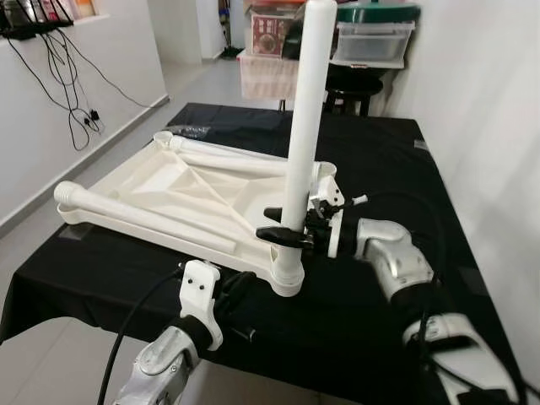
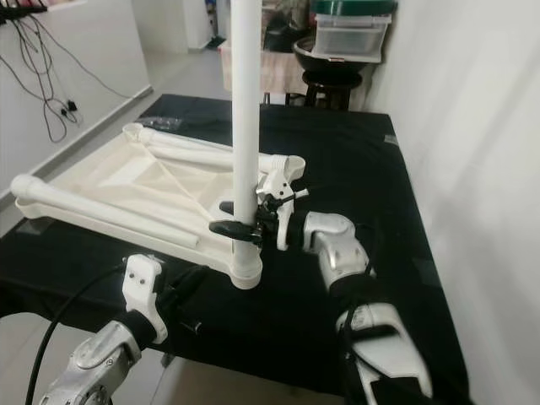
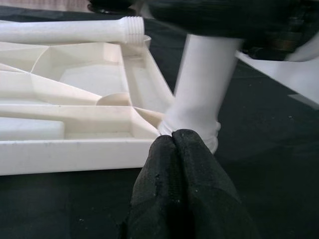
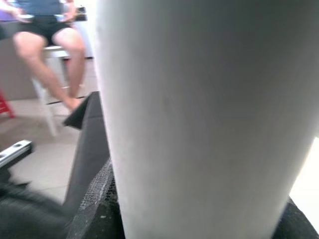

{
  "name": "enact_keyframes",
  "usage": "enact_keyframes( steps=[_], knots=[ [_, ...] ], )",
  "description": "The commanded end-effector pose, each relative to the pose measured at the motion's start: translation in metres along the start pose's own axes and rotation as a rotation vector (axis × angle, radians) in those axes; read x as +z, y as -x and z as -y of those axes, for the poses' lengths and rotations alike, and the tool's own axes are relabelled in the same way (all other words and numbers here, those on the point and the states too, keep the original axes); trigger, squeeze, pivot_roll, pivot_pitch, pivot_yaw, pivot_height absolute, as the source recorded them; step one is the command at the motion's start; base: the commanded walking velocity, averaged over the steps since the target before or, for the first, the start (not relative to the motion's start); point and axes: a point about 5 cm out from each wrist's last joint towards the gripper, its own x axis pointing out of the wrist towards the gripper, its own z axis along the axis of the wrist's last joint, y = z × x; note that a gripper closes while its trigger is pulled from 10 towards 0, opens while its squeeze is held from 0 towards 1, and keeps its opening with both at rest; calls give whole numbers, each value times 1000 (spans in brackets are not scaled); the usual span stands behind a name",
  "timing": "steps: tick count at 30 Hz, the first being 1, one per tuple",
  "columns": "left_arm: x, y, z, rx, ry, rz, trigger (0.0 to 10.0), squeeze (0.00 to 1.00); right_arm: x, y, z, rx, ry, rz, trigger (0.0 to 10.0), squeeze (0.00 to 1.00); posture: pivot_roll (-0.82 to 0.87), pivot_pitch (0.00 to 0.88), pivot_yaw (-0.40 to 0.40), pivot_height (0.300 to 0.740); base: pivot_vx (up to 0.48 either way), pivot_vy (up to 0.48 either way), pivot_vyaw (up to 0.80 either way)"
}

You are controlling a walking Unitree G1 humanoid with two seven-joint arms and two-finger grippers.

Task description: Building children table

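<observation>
Standing upright at the near corner of the overturned white tabletop [image 1: 160, 198], a white table leg [image 1: 302, 126] is gripped low down by the right gripper [image 1: 285, 226], whose two black fingers are closed around it from the right. The foot of the leg is seated in the corner socket [image 1: 288, 278] of the tabletop. In the right wrist view the leg [image 4: 199, 114] is seen pressed close against the camera, and a seated person's legs [image 4: 50, 50] are seen on a stool in the background.

The tabletop is laid upside down on a black-covered table [image 1: 380, 312]. Three more white legs are lying across it: one [image 1: 143, 215] along the near edge, two [image 1: 228, 156] along the far edge.

The left gripper [image 3: 172, 144] is held just in front of the socket corner, its fingertips pressed together with nothing between them and almost touching the base of the upright leg. Storage boxes [image 1: 371, 38] are seen beyond the table.
</observation>
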Motion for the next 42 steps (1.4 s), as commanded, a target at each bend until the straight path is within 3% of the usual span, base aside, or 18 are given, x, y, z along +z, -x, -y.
enact_keyframes(
  steps=[1,2,3,5,11,15,16,17,18,19,20,21,27,30,31,32,33,42],
  knots=[
    [0,1,0,5,2,1,10000,0,-27,3,3,-273,-68,-107,0,0,22,0,-37,740,0,0,0],
    [0,1,0,5,2,1,10000,0,-27,3,3,-273,-68,-107,0,0,22,0,-37,740,0,0,0],
    [1,2,-1,6,2,1,10000,0,-46,8,-12,-493,-179,-137,0,0,12,0,-32,740,0,0,0],
    [1,4,-3,5,-1,-2,10000,0,-45,14,-19,-654,-168,-149,0,0,-2,0,-16,740,0,0,0],
    [1,3,-3,7,-2,-2,10000,0,-41,14,1,-721,-153,-145,0,0,33,0,-35,740,0,0,0],
    [1,3,-3,14,-5,1,10000,0,-44,7,-4,-719,-174,-144,0,0,31,0,-28,740,0,0,0],
    [1,3,-3,14,-5,0,10000,0,-44,3,-8,-690,-167,-141,4353,0,26,0,-26,740,0,0,0],
    [1,3,-3,14,-5,0,10000,0,-44,3,-8,-690,-167,-141,4353,0,26,0,-26,740,0,0,0],
    [1,3,-3,11,-5,-1,10000,0,-41,-2,-13,-627,-164,-122,10000,0,26,0,-26,740,0,0,0],
    [1,3,-3,11,-5,-1,10000,0,-41,-2,-13,-627,-164,-122,10000,0,26,0,-26,740,0,0,0],
    [1,3,-3,9,-4,-2,10000,0,-30,-7,-16,-535,-139,-43,10000,0,21,0,-22,740,0,0,0],
    [1,2,-3,7,-4,-2,10000,0,-15,-12,-17,-416,-98,39,10000,1000,20,0,-20,740,0,0,0],
    [1,0,-2,6,-3,-2,10000,0,17,-11,-22,-179,-63,138,10000,1000,24,0,-29,740,0,0,0],
    [0,-2,-2,8,-2,1,10000,0,24,-4,-19,105,19,88,10000,992,26,0,-37,740,0,0,0],
    [0,-3,-2,8,-2,1,10000,0,22,-2,-18,175,44,56,10000,427,29,0,-38,740,0,0,0],
    [0,-3,-2,9,-2,2,10000,0,20,0,-18,214,56,37,10000,427,29,0,-38,740,0,0,0],
    [0,-3,-2,9,-3,2,10000,0,19,0,-16,259,57,13,10000,0,35,0,-39,740,0,0,0],
    [0,-3,0,7,-1,1,10000,0,20,-5,-9,436,23,-51,10000,0,44,0,-40,740,0,0,0]
  ],
)
